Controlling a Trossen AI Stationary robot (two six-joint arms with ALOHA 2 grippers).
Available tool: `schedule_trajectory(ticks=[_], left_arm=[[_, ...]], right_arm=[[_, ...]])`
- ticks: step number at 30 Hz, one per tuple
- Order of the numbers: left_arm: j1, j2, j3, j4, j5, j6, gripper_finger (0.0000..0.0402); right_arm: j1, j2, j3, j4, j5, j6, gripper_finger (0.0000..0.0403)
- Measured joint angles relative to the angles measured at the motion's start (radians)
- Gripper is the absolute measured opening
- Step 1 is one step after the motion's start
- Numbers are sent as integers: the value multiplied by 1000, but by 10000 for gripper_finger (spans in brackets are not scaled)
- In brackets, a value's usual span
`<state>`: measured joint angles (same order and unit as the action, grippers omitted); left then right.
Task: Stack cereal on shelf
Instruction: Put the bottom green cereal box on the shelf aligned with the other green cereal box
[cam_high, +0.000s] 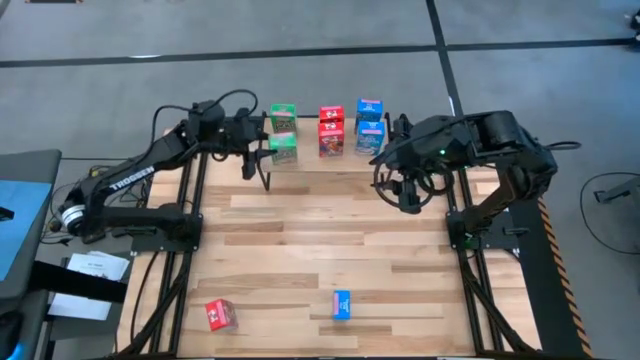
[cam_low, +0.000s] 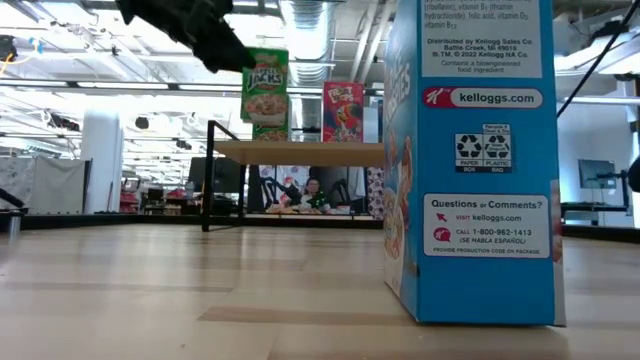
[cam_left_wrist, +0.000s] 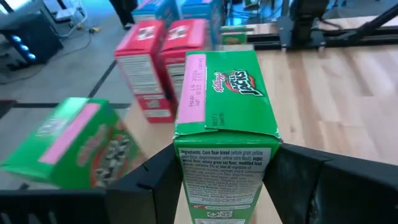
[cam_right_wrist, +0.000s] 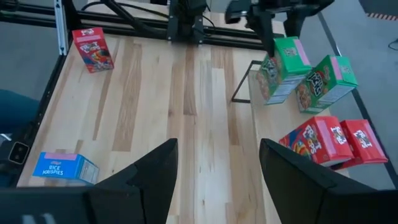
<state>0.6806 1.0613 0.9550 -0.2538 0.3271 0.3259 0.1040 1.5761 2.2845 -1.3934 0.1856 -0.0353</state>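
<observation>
The large tabletop of light wooden slats (cam_high: 330, 250) sits on a grey floor crossed by dark lines (cam_high: 520, 25). White paper sheets (cam_high: 88, 270) lie beside it. Beyond, a seated person (cam_low: 313, 190) shows in the room.

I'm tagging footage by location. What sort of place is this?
Probably a robotics lab or open industrial workspace. Exposed ducts and strip lights run across the ceiling, two arms are mounted on a wooden table over a bare grey floor, and a person sits at a workbench behind.
</observation>
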Motion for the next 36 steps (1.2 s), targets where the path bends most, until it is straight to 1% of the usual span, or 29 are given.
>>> schedule_trajectory(ticks=[3, 7, 14, 19, 23, 32, 36], left_arm=[[57, 44, 0, 21, 30, 4, 181], [113, 96, 0, 57, 135, 2, 181], [170, 160, 0, 85, 149, 30, 181], [195, 170, 0, 97, 194, 32, 181], [201, 170, 0, 86, 209, 29, 181], [200, 170, 0, 82, 208, 32, 181], [200, 169, 0, 82, 164, 34, 181]], right_arm=[[-3, 0, 0, -19, 0, 0, 250], [-8, 0, 0, -50, 0, 0, 250], [-8, 0, 0, -50, 0, 0, 250], [-8, 0, -1, -50, 0, 23, 250], [-6, 0, -1, -51, 0, 35, 250], [-5, 1, -1, -54, -1, 35, 250], [-5, 1, -1, -54, -1, 35, 250]])
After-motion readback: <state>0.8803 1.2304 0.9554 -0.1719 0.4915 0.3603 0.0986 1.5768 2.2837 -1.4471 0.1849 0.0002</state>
